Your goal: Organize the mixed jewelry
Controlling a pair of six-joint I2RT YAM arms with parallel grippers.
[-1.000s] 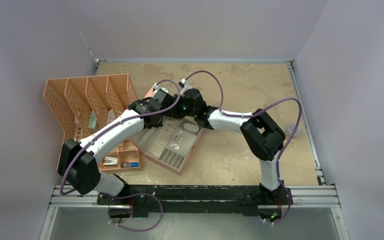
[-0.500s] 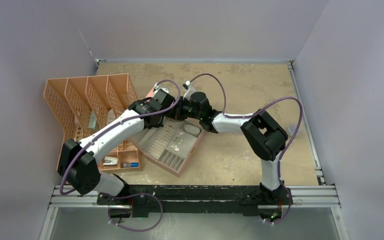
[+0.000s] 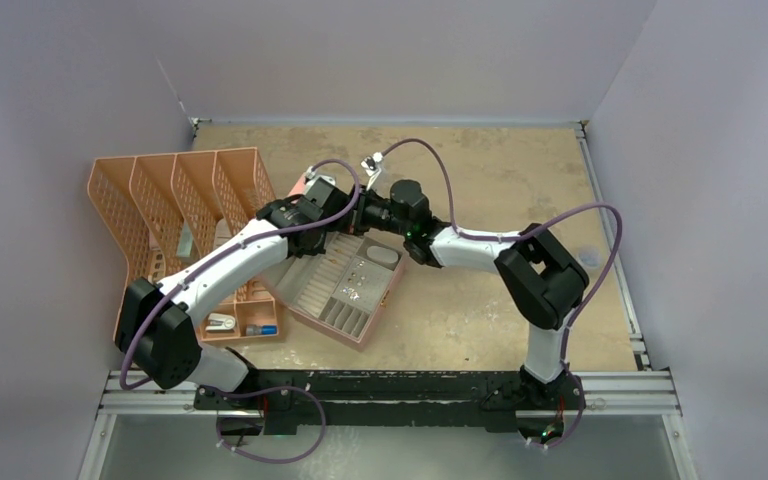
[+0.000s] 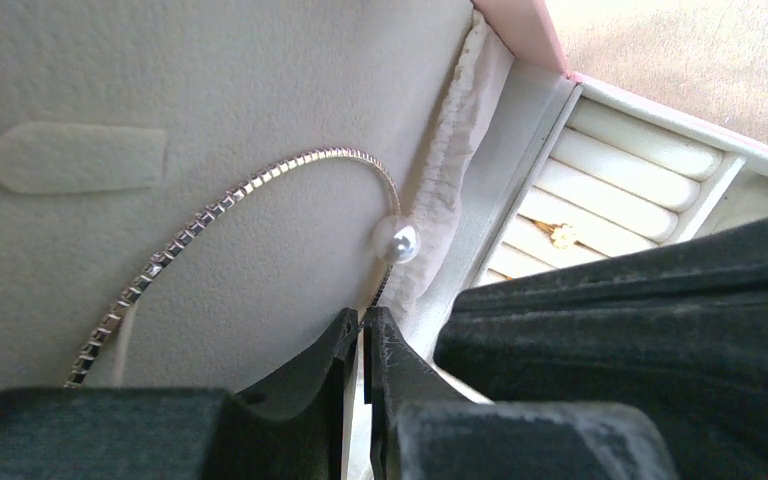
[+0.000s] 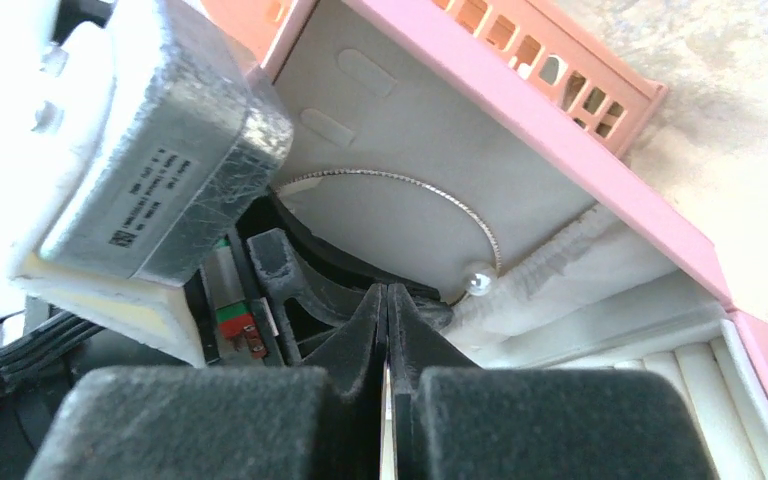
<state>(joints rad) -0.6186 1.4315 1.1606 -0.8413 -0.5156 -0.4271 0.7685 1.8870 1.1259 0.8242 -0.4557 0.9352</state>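
Silvery hoop (image 4: 300, 158) lay against the box lid's pale lining (image 4: 210, 80), arcing away from the left gripper (image 4: 362, 335), whose jaws looked pinched on its wire just below the pearl (image 4: 396, 240). The right gripper (image 5: 388, 295), clenched and empty, pointed at that same end from close by.

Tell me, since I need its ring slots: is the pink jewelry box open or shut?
Open: the pink jewelry box has its lid raised, a silvery pearl-tipped hoop against the lining, and ring rolls uncovered.
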